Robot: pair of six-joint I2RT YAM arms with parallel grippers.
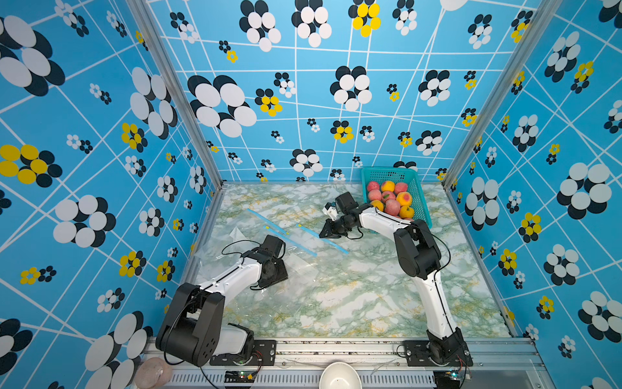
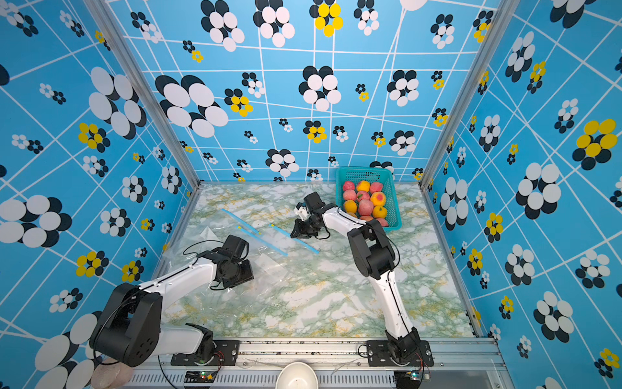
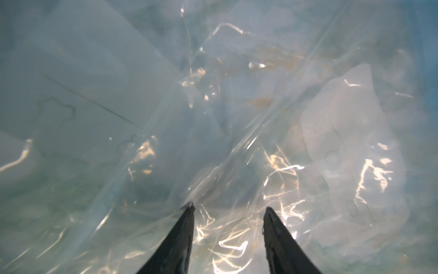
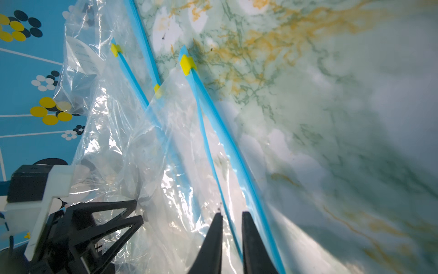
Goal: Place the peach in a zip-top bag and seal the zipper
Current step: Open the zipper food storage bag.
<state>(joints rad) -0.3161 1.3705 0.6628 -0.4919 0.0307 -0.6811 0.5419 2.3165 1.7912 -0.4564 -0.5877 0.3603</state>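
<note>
Peaches (image 1: 390,200) sit heaped in the basket (image 1: 387,172) at the far right of the table (image 1: 353,296), and none has been taken out yet. In both top views my right gripper (image 1: 328,232) is near the basket's left side, pointing away from the fruit toward the bags, so I judge the step in hand is opening a bag first.

In the right wrist view that gripper's jaws stand narrow, one on each side of the thin blue lip (image 4: 209,151) of the nearest bag (image 4: 184,113). I cannot tell whether they actually pinch it. To do this well I should take only that one lip, not both tracks, and bite it squarely. Then I should lift gently, so the mouth parts without dragging the whole bag. The yellow slider (image 4: 187,64) sits at the strip's far end, so the mouth looks unzipped where I am.

My left gripper (image 3: 230,208) is spread apart and empty, its tips low over crumpled clear film (image 3: 237,118). I judge it should pin the film down while the right lifts. The bags overlap, so catching a neighbour's film is the risk.
</note>
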